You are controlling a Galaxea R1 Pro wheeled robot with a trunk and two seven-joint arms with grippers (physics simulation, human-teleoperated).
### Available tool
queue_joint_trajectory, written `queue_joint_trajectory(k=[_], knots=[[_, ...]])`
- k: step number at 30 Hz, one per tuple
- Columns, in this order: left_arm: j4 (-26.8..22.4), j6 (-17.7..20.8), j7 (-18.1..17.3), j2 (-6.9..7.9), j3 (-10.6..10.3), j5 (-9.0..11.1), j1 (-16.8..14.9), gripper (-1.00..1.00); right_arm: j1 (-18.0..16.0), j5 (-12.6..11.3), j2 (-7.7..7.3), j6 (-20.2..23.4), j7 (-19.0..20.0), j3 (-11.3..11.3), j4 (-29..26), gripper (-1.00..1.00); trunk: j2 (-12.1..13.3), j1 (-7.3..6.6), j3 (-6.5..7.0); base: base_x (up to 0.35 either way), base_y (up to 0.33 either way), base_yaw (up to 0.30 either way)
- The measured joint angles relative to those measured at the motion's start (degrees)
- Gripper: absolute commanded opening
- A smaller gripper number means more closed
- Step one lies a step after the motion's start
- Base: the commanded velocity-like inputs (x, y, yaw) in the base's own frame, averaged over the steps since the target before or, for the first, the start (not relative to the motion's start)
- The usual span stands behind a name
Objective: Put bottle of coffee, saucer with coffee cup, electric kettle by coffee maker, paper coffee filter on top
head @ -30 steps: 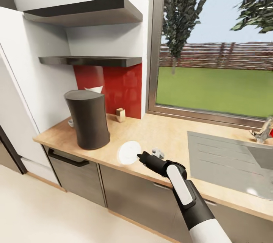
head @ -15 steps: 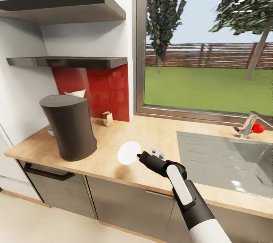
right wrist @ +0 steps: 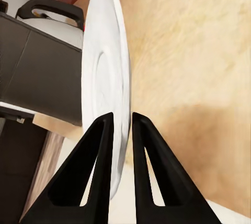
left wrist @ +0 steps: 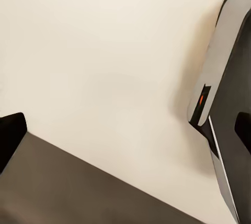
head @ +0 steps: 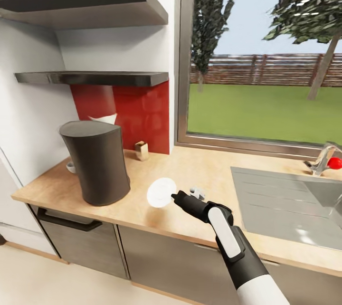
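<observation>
Kitchen corner, beige tabletop [head: 199, 167] running across mid-frame under a window [head: 266, 58]. Coffee maker [head: 97, 162] stands at centre-left; bottle [head: 141, 150] behind it against the red panel; small white cup [head: 71, 167] peeks out at its left edge. Two shelves [head: 95, 77] upper left. Sink [head: 285, 200] at right. Right gripper [head: 175, 196], centre frame, clamped on the rim of the saucer [head: 161, 192], held on edge above the tabletop; the wrist view shows both fingers [right wrist: 94, 156] pinching it. Left gripper: state can't be told.
</observation>
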Motion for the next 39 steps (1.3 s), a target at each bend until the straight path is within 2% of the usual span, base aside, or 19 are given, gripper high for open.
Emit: queue_joint_trajectory(k=[13, 22, 28, 39], knots=[[0.01, -0.10, 0.01, -0.09, 0.08, -0.06, 0.00, 1.00, 0.00, 0.07, 0.03, -0.05, -0.13, -0.17, 1.21, -1.00, 0.00, 0.00, 0.00, 0.156, 0.279, 0.000], [0.02, -0.11, -0.04, -0.08, 0.08, -0.06, -0.01, 1.00, -0.01, -0.01, 0.02, -0.16, -0.19, -0.54, 3.56, -1.00, -0.01, 0.01, 0.00, 0.027, 0.012, 0.000], [0.02, -0.06, -0.04, -0.09, 0.08, -0.06, -0.01, 1.00, -0.01, 0.05, 0.04, -0.15, -0.19, -3.58, 5.36, -1.00, 0.00, 0.00, 0.00, 0.118, 0.000, 0.000], [0.02, -0.04, -0.04, -0.09, 0.08, -0.06, -0.01, 1.00, -0.01, -0.01, 0.04, -0.16, -0.19, -3.91, 5.89, -1.00, -0.01, 0.00, 0.00, 0.032, 0.000, 0.000]])
